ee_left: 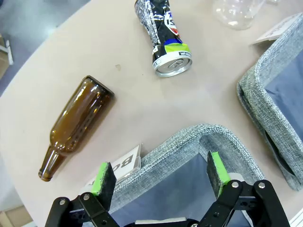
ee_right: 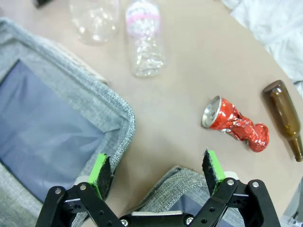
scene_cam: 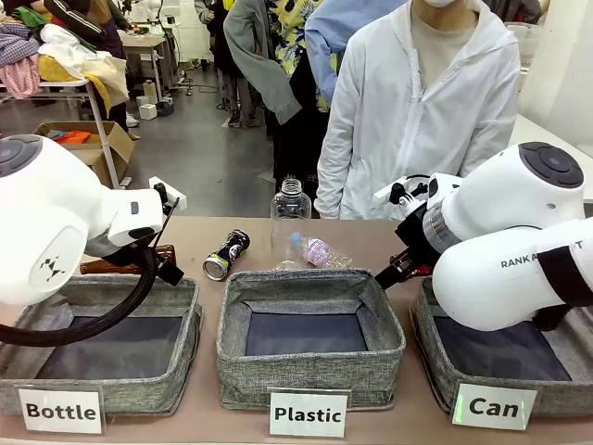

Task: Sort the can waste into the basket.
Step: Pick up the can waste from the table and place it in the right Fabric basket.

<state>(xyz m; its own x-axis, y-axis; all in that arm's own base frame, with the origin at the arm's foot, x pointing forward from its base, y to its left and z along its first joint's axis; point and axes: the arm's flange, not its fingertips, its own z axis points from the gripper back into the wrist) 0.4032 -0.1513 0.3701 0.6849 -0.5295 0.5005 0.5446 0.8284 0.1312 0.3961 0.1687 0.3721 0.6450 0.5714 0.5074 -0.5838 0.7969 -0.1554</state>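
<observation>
The tan, smooth, round-edged desk [scene_cam: 371, 236] carries three rectangular grey woven-fabric bins with dark lining across the bottom of the front frame. White signs mark them as the Bottle bin [scene_cam: 139, 394], the Plastic bin [scene_cam: 310, 371] and, at lower right, the Can basket [scene_cam: 431, 345], partly behind a glossy white arm lettered "RANKA". The left hand [ee_left: 161, 173] hangs over a Bottle bin corner and the right hand [ee_right: 157, 171] over a grey fabric rim; both are spread wide, green pads bare. A ribbed clear plastic bottle [scene_cam: 290, 218] stands at upper centre. A brown glass bottle [ee_left: 75, 125] lies on its side. The slim black-and-blue metal can [scene_cam: 226, 255], silver-ended, lies left of centre behind the bins. The shiny red crushed can [ee_right: 234, 124] lies on bare desk, right of centre in the right wrist view.
</observation>
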